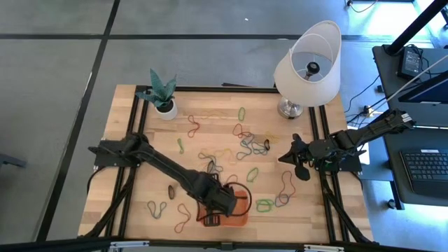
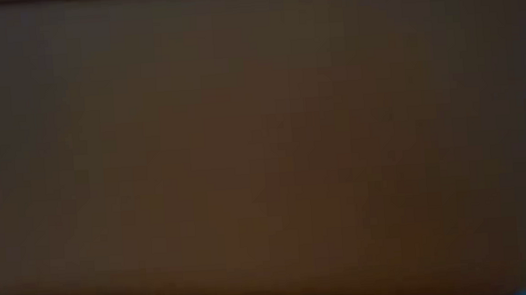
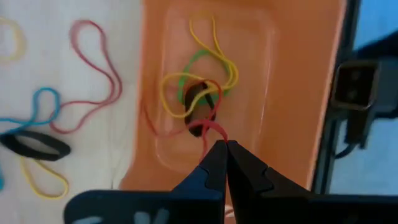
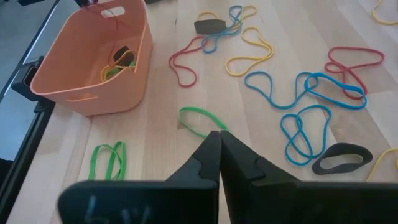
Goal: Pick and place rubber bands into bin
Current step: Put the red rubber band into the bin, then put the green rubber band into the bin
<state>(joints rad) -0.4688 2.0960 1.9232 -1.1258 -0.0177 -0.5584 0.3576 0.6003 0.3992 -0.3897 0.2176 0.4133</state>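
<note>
High view, left claw (image 1: 212, 221) over bin (image 1: 241, 217), pinching red band (image 3: 211, 129), right claw (image 1: 285, 157) closed.

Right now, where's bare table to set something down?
Free: left edge strip beside the plant, and the far right corner past the lamp. Crowded: centre, strewn with rubber bands, and the near edge around the bin, where the left tool hangs.

Overhead, both wrists share bin (image 1: 238, 213) (low view blocked) —
</note>
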